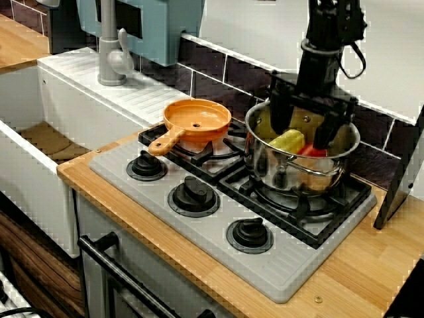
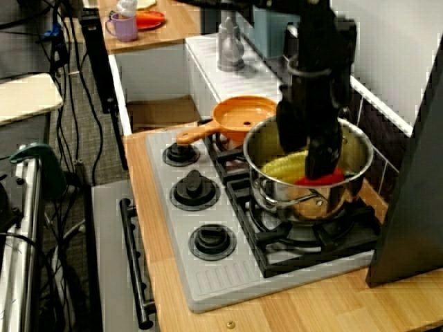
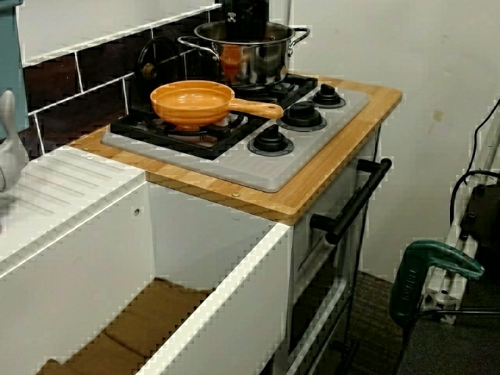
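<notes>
My pincer (image 1: 303,137) hangs down inside the steel pot (image 1: 298,177), which stands on a rear burner of the hob (image 1: 199,232). My two fingers are spread apart, one on either side of the yellow piece (image 1: 287,141) that lies in the pot. I pinch nothing. Whether either finger touches the piece I cannot tell, either from the front view or from the view along the oven side. A red piece (image 1: 313,151) lies just beside the yellow one, close under my near finger.

I judge the yellow piece to be a light, stiff plastic toy, perhaps a corn cob. It is smooth and rounded, so it may roll or slip out of a loose grip. The best hold looks to be across its middle, the short way, keeping clear of the red piece and the pot's high, shiny wall, which leaves me little room to spread.

The orange pan (image 1: 197,119) sits on the neighbouring burner, near the pot but apart from it, its handle pointing toward the knobs
</notes>
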You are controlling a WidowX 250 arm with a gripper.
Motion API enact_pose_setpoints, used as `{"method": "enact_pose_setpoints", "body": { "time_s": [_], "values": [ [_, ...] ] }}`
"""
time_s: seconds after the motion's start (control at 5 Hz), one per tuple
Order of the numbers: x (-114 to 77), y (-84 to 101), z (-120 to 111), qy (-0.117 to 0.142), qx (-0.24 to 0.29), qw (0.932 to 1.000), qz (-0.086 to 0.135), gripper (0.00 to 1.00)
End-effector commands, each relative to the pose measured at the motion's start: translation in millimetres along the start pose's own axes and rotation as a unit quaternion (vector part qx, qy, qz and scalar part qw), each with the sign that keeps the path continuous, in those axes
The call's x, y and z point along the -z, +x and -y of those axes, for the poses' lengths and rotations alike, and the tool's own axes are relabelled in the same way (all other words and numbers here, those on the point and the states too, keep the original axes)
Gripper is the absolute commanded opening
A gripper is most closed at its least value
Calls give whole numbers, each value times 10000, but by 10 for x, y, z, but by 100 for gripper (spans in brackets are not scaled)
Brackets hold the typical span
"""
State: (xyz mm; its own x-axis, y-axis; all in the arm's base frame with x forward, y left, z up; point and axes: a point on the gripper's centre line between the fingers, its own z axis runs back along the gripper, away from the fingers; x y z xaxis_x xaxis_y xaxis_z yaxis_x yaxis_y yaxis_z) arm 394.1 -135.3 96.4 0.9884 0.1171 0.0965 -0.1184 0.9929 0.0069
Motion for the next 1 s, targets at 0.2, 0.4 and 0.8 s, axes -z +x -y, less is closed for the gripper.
{"method": "enact_pose_setpoints", "body": {
  "time_s": [0.2, 0.4, 0.8],
  "values": [
    [-104, -109, 111, -168, -62, 9990, 401, 100],
    [-44, -113, 91, -118, -83, 9993, 344, 100],
    [-17, -67, 45, -73, -149, 9995, 258, 100]
  ]
}}
